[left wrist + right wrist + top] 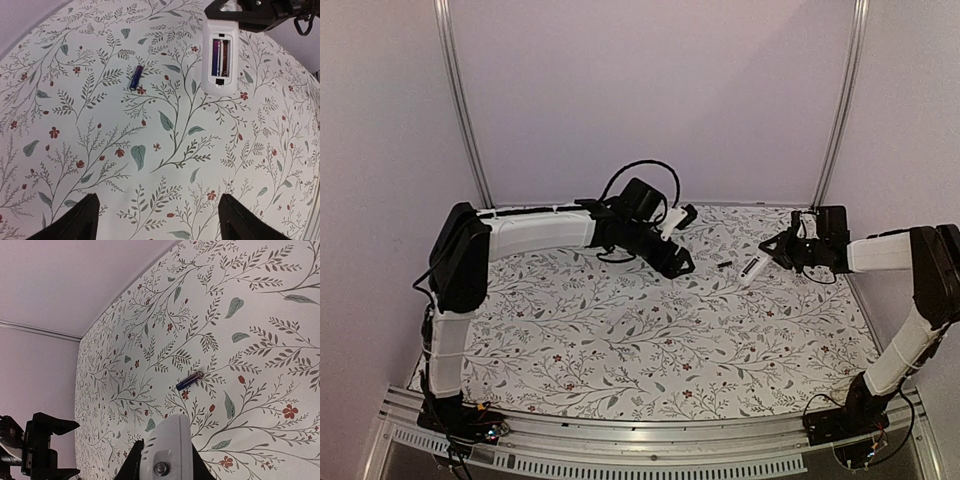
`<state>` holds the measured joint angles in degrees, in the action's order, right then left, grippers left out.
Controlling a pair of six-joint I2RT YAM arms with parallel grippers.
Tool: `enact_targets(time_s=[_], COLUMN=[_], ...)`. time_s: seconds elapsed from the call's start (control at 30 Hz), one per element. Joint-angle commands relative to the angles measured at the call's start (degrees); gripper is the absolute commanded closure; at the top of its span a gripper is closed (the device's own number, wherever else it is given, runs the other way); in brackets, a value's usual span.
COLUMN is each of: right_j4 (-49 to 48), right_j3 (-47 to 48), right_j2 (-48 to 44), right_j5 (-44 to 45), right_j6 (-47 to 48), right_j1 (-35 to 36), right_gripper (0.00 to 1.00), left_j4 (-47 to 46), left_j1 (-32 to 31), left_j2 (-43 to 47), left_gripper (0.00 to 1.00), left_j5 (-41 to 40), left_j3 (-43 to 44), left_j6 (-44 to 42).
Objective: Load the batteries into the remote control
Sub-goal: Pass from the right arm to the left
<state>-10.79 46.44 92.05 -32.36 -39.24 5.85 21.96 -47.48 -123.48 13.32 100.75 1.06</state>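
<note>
Fingers [75,222] of the left claw [159,215] stand wide apart and empty above the tabletop [100,165]. Beyond them a loose battery [136,77] lies flat, well apart from the claw, its long axis running roughly away from the fingers with a slight tilt. Farther off and to the right, the remote [220,55] is held back-up with its compartment [226,57] open. Its long axis is near parallel to the battery and its free end points toward the left claw, while the right claw [777,251] is clamped on its far end. One slot holds a purple cell [216,56]; the other looks dark, probably empty. The step in hand is likely fetching the loose battery. The left claw should come down square across its length and pinch mid-body so it cannot roll, leaving both ends free for seating.
</note>
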Motion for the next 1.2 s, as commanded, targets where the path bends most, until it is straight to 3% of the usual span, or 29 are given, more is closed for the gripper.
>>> enact_targets(time_s=[0.0,0.27,0.37,0.47,0.6,0.87,1.03,1.17], right_j4=[1.12,3.07,3.08,2.83,1.53,2.17,1.20,0.95], right_j3=[3.61,3.98,5.51,8.86,13.38,16.36,18.41,19.52], right_j2=[3.39,1.66,2.37,5.54,10.43,11.68,12.74,14.06], right_j5=[2.97,3.70,5.23,5.43,-0.14,-7.36,-13.01,-15.92], right_j6=[1.81,2.53,2.55,2.39,1.36,3.13,4.64,6.91], right_j1=[-1.72,-3.38,-3.46,-3.44,-3.00,8.22,14.16,16.55], right_gripper=[1.00,1.00,1.00,1.00,1.00,0.99,0.98,0.97], left_j4=[-3.49,8.30,8.65,7.14,4.84,-17.13,-19.00,-26.99], left_j1=[2.04,2.31,2.30,2.31,2.58,7.83,7.49,7.92], left_j2=[-4.67,-25.45,-29.12,-28.72,-23.52,-2.43,5.18,8.18], left_gripper=[0.19,0.29,0.32,0.32,0.31,0.26,0.22,0.25], left_j5=[0.90,-0.28,1.64,3.25,4.01,9.11,14.05,21.14], left_j3=[4.40,33.44,38.15,37.35,30.04,-2.34,-11.61,-18.59], left_j6=[-0.13,-2.64,-1.39,1.10,1.56,12.52,16.06,22.02])
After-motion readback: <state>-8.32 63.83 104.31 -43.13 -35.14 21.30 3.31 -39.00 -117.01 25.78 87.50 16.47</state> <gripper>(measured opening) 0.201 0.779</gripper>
